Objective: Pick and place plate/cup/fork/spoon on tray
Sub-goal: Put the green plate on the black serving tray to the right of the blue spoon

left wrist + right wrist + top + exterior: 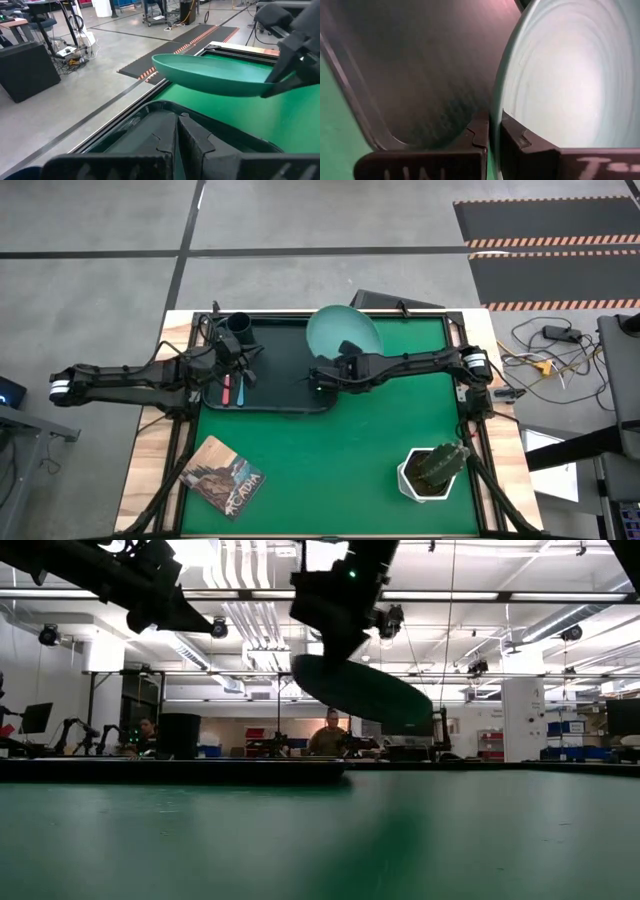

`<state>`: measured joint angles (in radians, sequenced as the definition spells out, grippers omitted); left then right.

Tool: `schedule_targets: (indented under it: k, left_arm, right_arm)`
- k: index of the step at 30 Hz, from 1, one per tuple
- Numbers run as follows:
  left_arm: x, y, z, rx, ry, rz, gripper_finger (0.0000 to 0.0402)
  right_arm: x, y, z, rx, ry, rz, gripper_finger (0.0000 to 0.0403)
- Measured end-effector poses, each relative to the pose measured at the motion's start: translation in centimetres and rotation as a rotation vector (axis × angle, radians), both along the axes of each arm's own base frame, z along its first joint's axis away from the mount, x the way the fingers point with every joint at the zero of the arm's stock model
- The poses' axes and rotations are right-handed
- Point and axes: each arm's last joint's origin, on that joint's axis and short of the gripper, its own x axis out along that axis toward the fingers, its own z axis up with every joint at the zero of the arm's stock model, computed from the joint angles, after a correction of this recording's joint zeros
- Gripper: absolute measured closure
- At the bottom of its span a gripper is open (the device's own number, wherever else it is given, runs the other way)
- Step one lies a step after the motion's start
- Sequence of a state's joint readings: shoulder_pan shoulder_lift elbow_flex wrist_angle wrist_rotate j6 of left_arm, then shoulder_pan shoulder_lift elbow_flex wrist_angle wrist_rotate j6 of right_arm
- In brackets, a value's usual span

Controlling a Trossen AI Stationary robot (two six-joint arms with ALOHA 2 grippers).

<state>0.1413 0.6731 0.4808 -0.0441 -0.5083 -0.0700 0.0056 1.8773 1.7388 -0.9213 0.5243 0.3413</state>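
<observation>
The teal-green plate (343,332) is lifted over the far right corner of the black tray (285,395); my right gripper (330,368) is shut on it. In the low view the plate (362,690) hangs tilted, clear of the table. The black cup (238,328) stands in the tray's far left corner. The pink-handled fork (226,390) and the blue-handled spoon (241,391) lie side by side on the tray's left part. My left gripper (177,137) is shut and empty above the tray's left side. My right gripper pinches the plate's rim (495,112) between its two fingers, one finger on the inner face and one on the underside. It comes from the table's right side at the plate's near edge. The plate is lifted clear and tilted.
A white pot with a green plant (432,470) stands at the near right of the green mat. A picture book (223,477) lies at the near left. People sit at benches beyond the table's far edge (330,740).
</observation>
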Motion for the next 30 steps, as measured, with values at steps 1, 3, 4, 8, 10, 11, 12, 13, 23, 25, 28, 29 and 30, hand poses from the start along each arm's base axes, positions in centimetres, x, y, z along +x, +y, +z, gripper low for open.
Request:
schedule_targets:
  k: [1,3,4,8,10,11,12,13,23,25,28,29,30]
  left_arm:
    - [0.0,0.0,0.0,0.000,0.000,0.000,0.0402]
    - [0.0,0.0,0.0,0.000,0.000,0.000,0.0402]
    - [0.0,0.0,0.0,0.000,0.000,0.001,0.0402]
    - [0.0,0.0,0.0,0.001,0.001,0.000,0.0402]
    - [0.0,0.0,0.0,0.001,0.001,0.000,0.0402]
    - [0.0,0.0,0.0,0.001,0.002,0.000,0.0402]
    - [0.0,0.0,0.0,0.001,0.002,0.000,0.0402]
    - [0.0,0.0,0.0,0.002,0.003,0.000,0.0402]
    - [0.0,0.0,0.0,0.003,0.003,0.000,0.0402]
    - [0.0,0.0,0.0,0.003,0.003,0.000,0.0402]
    - [0.0,0.0,0.0,0.003,0.003,-0.001,0.0402]
    - [0.0,0.0,0.0,0.003,0.003,0.000,0.0402]
    - [0.0,0.0,0.0,0.003,0.003,0.000,0.0402]
  right_arm:
    - [0.3,0.1,0.1,-0.006,-0.011,0.018,0.0394]
    - [0.8,0.3,0.2,-0.012,-0.040,0.050,0.0394]
    - [1.1,0.4,0.2,-0.015,-0.050,0.070,0.0394]
    - [2.1,0.5,-0.3,-0.032,-0.066,0.149,0.0394]
    - [2.7,0.6,-0.8,-0.051,-0.065,0.186,0.0394]
    - [2.9,0.6,-1.0,-0.058,-0.060,0.202,0.0394]
    - [3.2,0.7,-1.2,-0.063,-0.053,0.215,0.0394]
    - [3.5,0.7,-1.4,-0.070,-0.042,0.229,0.0394]
    - [7.0,2.2,-3.5,-0.134,0.098,0.438,0.0394]
    - [7.7,2.3,-3.9,-0.136,0.134,0.456,0.0394]
    - [8.4,2.2,-4.8,-0.138,0.199,0.476,0.0394]
    - [8.6,2.1,-5.1,-0.139,0.219,0.483,0.0394]
    - [8.8,2.1,-5.4,-0.142,0.237,0.494,0.0394]
